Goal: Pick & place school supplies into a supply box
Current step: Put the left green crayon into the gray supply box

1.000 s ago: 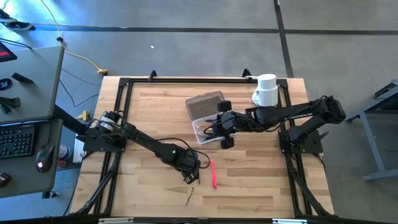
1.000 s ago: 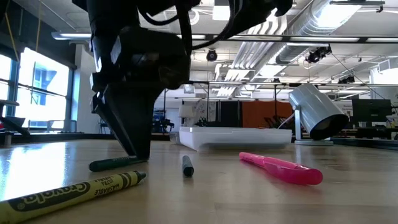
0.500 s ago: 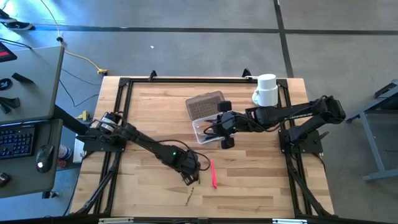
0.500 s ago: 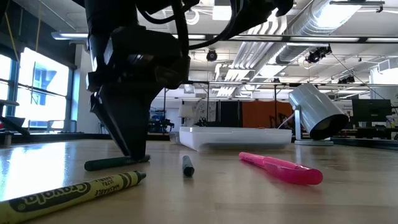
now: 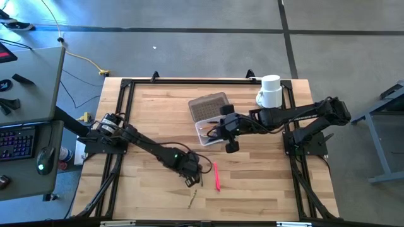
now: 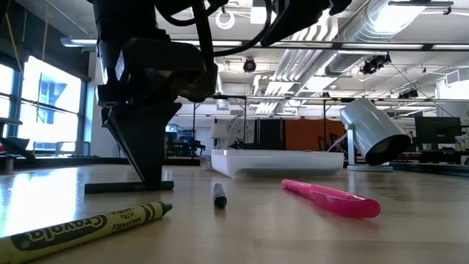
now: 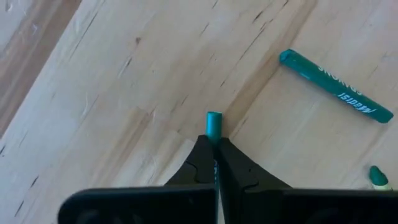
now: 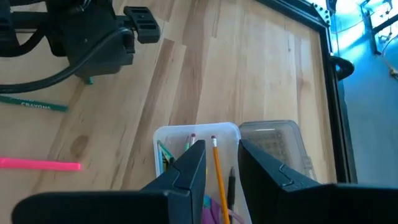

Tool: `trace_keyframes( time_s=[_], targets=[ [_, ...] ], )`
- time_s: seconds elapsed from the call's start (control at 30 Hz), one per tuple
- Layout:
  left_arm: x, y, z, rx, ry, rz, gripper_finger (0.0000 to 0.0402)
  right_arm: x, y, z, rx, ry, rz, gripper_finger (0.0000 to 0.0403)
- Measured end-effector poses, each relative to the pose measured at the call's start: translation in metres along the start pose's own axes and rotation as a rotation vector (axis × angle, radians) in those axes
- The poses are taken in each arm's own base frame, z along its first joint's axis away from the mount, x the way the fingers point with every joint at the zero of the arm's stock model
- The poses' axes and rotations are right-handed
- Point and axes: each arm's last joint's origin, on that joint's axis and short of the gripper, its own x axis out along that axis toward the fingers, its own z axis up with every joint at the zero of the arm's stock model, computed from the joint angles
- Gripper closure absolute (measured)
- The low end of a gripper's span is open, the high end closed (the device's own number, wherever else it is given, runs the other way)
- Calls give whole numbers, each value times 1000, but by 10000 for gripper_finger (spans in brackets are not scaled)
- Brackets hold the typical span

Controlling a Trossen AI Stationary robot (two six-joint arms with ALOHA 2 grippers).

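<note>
My left gripper [image 5: 189, 169] stands near the table's middle front, shut on a dark green crayon [image 6: 121, 188]. A second green crayon [image 6: 88, 224] lies in front of it, and also shows in the left wrist view [image 7: 336, 94]. A pink pen [image 5: 216, 176] and another green crayon lie nearby on the wood. My right gripper [image 8: 221, 165] is open and empty above the clear supply box [image 5: 207, 130]. The box holds several pencils, and its dotted lid [image 5: 208, 106] lies open on the far side. My left gripper pinches the dark green crayon between its two fingers [image 6: 150, 172], near one end. That short end [image 7: 213, 121] sticks out past the fingertips. The fingers point down and lie across the crayon. The crayon is level, at or just above the table; I cannot tell which.
A white lamp [image 5: 270, 91] stands at the far right of the table. A black frame [image 5: 126, 85] runs along the table's edges. Bare wood lies to the left and in front of my left gripper.
My left gripper has closed on the dark green crayon. The crayon lay slanted a second ago and now sits level below the fingers.
</note>
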Motion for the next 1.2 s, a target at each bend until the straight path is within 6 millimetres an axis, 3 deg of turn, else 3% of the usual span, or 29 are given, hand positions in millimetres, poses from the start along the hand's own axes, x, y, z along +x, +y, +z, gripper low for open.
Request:
trace_keyframes(
  time_s=[0.3,0.53,0.63,0.77,1.03,1.2],
  targets=[
    [-11,-10,12,-18,-76,13,337,-4,5,-12,126,124,26,324],
    [-22,-14,26,-2,-149,22,363,-34,8,-32,307,311,38,324],
    [-25,-11,37,13,-163,15,365,-45,16,-35,302,290,-23,324],
    [-33,-1,63,42,-216,31,353,-55,24,-48,218,288,-110,324],
    [-70,33,140,109,-386,56,347,-75,18,-63,228,227,-243,324],
    [-70,61,162,118,-360,50,347,-81,15,-69,237,194,-284,324]
  ],
)
